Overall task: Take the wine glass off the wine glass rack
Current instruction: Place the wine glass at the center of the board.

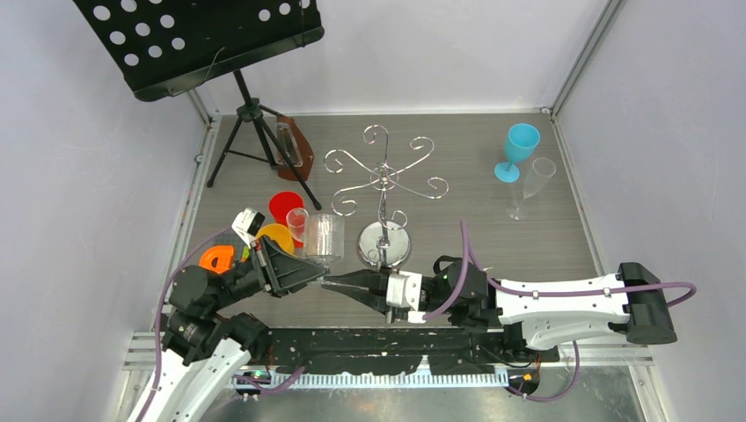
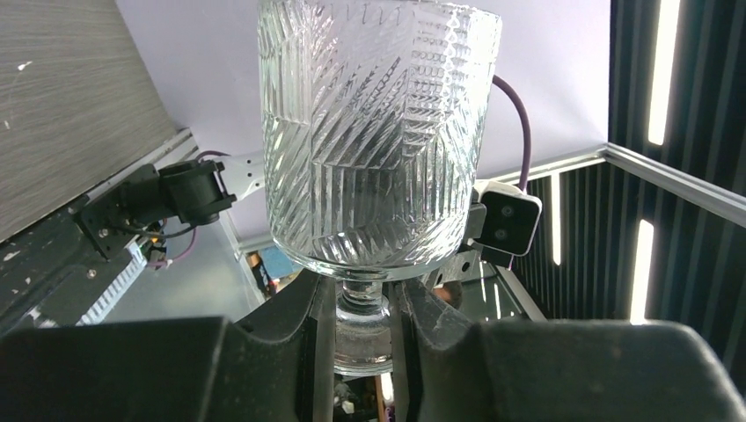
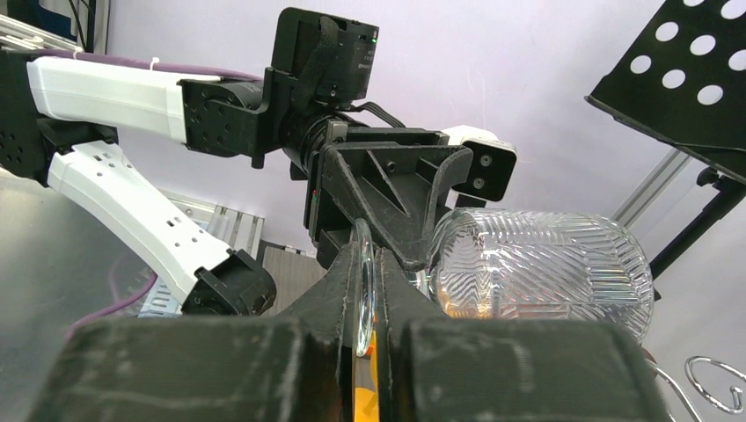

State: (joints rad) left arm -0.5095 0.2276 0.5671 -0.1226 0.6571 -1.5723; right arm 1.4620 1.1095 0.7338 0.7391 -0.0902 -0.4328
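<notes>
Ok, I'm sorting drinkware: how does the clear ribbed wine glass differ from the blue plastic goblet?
The clear ribbed wine glass lies sideways, lifted, at the front; the blue plastic goblet stands upright at the back right. The wine glass is see-through and patterned; the goblet is opaque and smooth. Both have stems.

The clear wine glass (image 2: 378, 132) bears cut herringbone ridges. The wine glass rack (image 1: 384, 171) is shiny chrome. Far right, a blue goblet (image 1: 519, 149); left, a red cup (image 1: 284, 207); far left, a black hole-punched music stand (image 1: 202, 40).

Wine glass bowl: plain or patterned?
Patterned: the wine glass is clear with ribbed herringbone cuts. Best in left wrist view.
</notes>
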